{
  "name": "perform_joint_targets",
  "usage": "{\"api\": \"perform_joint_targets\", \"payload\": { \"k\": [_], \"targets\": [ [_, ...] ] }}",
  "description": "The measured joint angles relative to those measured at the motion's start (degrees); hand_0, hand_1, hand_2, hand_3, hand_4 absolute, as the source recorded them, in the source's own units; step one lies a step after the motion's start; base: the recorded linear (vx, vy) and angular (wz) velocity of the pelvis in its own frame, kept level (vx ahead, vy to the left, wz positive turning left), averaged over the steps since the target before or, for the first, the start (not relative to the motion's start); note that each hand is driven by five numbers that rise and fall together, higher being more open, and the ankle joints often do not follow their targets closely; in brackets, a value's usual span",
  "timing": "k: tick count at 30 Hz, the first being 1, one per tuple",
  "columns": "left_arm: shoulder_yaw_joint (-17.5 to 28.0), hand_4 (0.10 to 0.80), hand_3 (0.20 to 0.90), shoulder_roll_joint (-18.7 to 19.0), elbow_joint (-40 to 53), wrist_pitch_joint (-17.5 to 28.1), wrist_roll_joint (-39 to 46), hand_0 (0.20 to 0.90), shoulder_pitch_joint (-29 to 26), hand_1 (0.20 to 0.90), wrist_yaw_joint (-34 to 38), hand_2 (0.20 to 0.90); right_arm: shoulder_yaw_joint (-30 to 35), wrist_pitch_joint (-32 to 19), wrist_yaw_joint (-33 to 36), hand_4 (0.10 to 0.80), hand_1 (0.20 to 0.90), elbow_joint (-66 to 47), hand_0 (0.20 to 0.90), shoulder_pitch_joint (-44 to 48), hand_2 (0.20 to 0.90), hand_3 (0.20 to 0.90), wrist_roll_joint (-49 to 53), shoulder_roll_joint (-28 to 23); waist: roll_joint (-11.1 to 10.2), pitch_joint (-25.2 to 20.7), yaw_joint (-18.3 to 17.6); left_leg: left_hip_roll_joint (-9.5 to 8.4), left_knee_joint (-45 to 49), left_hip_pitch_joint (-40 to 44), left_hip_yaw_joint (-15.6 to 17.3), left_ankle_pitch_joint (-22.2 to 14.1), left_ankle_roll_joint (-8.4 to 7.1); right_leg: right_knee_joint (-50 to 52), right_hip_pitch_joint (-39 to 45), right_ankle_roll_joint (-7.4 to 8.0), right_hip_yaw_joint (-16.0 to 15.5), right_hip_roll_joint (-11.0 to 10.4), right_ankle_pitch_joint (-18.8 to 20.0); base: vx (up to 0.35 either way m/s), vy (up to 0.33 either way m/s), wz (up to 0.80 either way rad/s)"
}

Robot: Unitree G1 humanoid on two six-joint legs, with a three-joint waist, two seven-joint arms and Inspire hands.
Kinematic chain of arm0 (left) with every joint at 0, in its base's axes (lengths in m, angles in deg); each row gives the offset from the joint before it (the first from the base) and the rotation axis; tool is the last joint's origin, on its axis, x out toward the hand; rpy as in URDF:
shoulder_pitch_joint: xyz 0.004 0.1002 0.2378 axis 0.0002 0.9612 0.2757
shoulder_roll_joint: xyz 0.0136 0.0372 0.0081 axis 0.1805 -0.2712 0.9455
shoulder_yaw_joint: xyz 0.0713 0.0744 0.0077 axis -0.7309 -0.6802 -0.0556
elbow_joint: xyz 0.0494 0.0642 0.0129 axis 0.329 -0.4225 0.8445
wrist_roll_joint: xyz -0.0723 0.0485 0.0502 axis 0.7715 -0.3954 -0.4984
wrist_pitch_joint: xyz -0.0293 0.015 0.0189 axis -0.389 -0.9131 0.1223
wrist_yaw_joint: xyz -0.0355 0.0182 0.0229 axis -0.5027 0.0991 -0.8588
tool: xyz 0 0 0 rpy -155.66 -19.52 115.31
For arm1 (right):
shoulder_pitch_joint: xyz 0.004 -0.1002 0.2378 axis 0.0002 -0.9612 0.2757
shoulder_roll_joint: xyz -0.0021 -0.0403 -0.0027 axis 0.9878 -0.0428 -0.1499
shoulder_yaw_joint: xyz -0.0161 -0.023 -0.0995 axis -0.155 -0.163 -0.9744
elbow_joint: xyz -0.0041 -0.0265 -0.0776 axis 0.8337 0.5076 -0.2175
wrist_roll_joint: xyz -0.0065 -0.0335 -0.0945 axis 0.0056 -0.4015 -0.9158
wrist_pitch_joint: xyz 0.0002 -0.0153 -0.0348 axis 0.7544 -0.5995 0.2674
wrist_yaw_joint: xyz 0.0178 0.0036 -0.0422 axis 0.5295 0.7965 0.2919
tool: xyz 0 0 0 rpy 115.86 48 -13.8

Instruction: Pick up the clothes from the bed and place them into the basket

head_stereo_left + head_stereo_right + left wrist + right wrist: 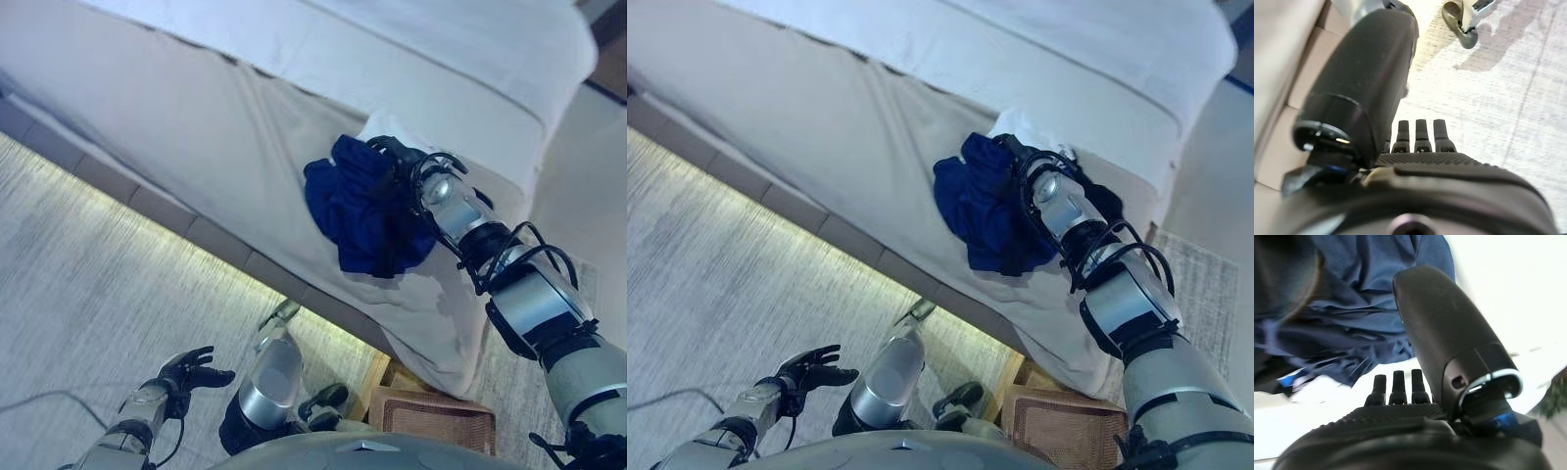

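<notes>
A dark blue garment (pixel 367 211) lies bunched at the edge of the bed (pixel 176 117), and also shows in the right eye view (pixel 985 206). A white cloth (pixel 387 125) lies just behind it. My right hand (pixel 392 157) rests on the garment's upper right part; in the right wrist view its fingers (pixel 1396 384) are straight and the thumb (pixel 1444 333) lies over the blue cloth (pixel 1352 293). My left hand (pixel 186 375) hangs open low over the floor, holding nothing. The brown woven basket (pixel 436 416) stands on the floor below the bed's corner.
The bed's beige cover (pixel 823 137) drapes down to a padded base (pixel 196 235) with a lit strip beneath. Grey carpet (pixel 78 284) spreads on the left. A white duvet (pixel 441 49) covers the bed's top.
</notes>
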Motion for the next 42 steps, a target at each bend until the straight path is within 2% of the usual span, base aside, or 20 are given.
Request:
{"api": "perform_joint_targets", "payload": {
  "k": [2,7,13,14,15,16,20,23,31,36,39,42],
  "targets": [
    [-0.06,0.8,0.9,-0.16,0.76,0.85,0.61,0.9,-0.62,0.9,-0.1,0.9,-0.04,1.44,1.21,0.8,0.9,3.0,0.9,1.96,0.9,0.9,-1.41,1.02,0.07,1.78,0.83,-0.68,-0.04,-0.24,-0.26,-0.26,-0.37,-0.01,-0.04,0.01,-0.33,-0.25,-0.01,-0.046,0.093,0.16],
    [-0.24,0.8,0.9,-1.27,1.5,2.87,2.38,0.9,-2.08,0.9,-1.08,0.9,-0.13,7.57,1.78,0.8,0.9,11.85,0.9,4.46,0.9,0.9,-6.59,3.47,0.33,2.39,1.92,-1.85,0.03,-1.9,-1.16,-0.18,-0.26,0.89,-1.34,0.34,-1.67,-1.22,-0.24,-0.011,0.072,0.14],
    [-0.32,0.8,0.9,-1.55,2.24,4.48,4.24,0.9,-4.23,0.9,-1.63,0.9,-0.19,15.29,-3.51,0.8,0.9,16.69,0.9,5.81,0.9,0.9,-9.96,4.29,0.54,2.53,3.07,-2.47,0.13,-3.55,-2.05,-0.19,-0.28,0.81,-2.32,0.37,-3.08,-1.62,-0.26,-0.024,0.042,0.09],
    [-0.32,0.8,0.9,-1.56,2.57,4.48,4.31,0.9,-4.36,0.9,-1.63,0.9,-0.2,15.59,-4.04,0.72,0.832,16.82,0.832,5.83,0.832,0.82,-10.31,4.35,0.53,2.54,3.18,-2.49,0.12,-3.62,-2.08,-0.2,-0.28,0.81,-2.4,0.37,-3.11,-1.65,-0.26,-0.015,0.017,0.04],
    [-0.33,0.8,0.9,-1.56,3.15,4.42,4.37,0.9,-4.34,0.9,-1.63,0.9,-0.32,15.89,-5.09,0.432,0.585,16.98,0.585,6.01,0.585,0.532,-10.75,4.45,0.55,2.55,3.4,-2.54,0.12,-3.76,-2.1,-0.2,-0.28,0.82,-2.58,0.39,-3.13,-1.85,-0.27,0.0,0.0,0.0],
    [-0.36,0.8,0.9,-1.58,3.65,4.42,4.39,0.9,-4.35,0.9,-1.66,0.9,-0.81,15.9,-5.84,0.1,0.3,17.63,0.3,6.47,0.3,0.2,-11.22,4.5,0.6,2.58,3.63,-2.55,0.08,-3.85,-2.09,-0.2,-0.28,0.8,-2.68,0.44,-3.15,-1.87,-0.29,0.0,0.0,0.0],
    [-1.29,0.8,0.9,-1.58,4.86,4.25,4.45,0.9,-4.51,0.9,-1.58,0.9,-1.94,14.89,-4.33,0.1,0.3,18.58,0.3,8.02,0.3,0.2,-11.36,4.43,0.61,2.8,4.05,-2.55,0.11,-4.29,-2.28,-0.19,-0.28,0.71,-2.98,0.57,-3.34,-1.47,-0.37,0.003,-0.008,0.02],
    [-1.49,0.8,0.9,-1.9,5.04,3.76,5.4,0.9,-4.46,0.9,-1.51,0.9,-1.72,11.86,2.45,0.1,0.3,17.48,0.3,8.4,0.3,0.2,-8.55,4.26,0.58,3.16,3.89,-2.41,0.2,-4.65,-2.36,-0.18,-0.26,0.58,-3.21,0.57,-3.39,-1.33,-0.37,0.0,0.0,0.0],
    [-1.59,0.8,0.9,-2.45,3.19,5.35,6.73,0.9,-3.77,0.9,-0.9,0.9,-0.88,5.79,18.84,0.1,0.3,-0.8,0.3,8.8,0.3,0.2,-5.83,2.38,0.41,4.2,2.0,-1.31,0.21,-2.74,-0.18,0.17,0.19,0.65,-2.45,0.56,-1.01,-1.37,-0.33,-0.001,0.031,-0.14],
    [-1.02,0.8,0.9,-2.63,3.17,6.9,7.2,0.9,-3.0,0.9,-0.75,0.9,2.25,2.46,25.92,0.1,0.3,-8.5,0.3,8.85,0.3,0.2,-5.11,-2.08,0.35,4.19,0.57,-0.89,0.18,-0.96,0.84,-0.61,-0.02,0.67,-1.14,0.42,0.25,-1.24,-0.23,0.075,-0.031,-0.11],
    [0.28,0.8,0.9,-2.54,3.03,6.87,6.89,0.9,-1.76,0.9,-0.51,0.9,4.5,1.33,28.28,0.1,0.3,-13.22,0.3,8.87,0.3,0.2,-3.65,-6.47,0.14,4.08,-0.6,-0.87,0.2,1.22,1.65,-1.08,0.63,0.66,0.65,0.42,1.06,-1.42,-0.23,0.135,-0.053,-0.14],
    [1.52,0.8,0.9,-2.41,2.81,6.72,5.81,0.9,0.63,0.9,0.24,0.9,7.35,0.47,31.62,0.1,0.3,-19.29,0.3,8.9,0.3,0.2,-3.0,-13.05,-0.28,3.8,-2.02,-1.03,0.3,3.88,2.78,-1.35,1.58,0.5,2.97,0.43,2.14,-1.59,-0.21,0.127,-0.042,-0.16]
  ]
}}
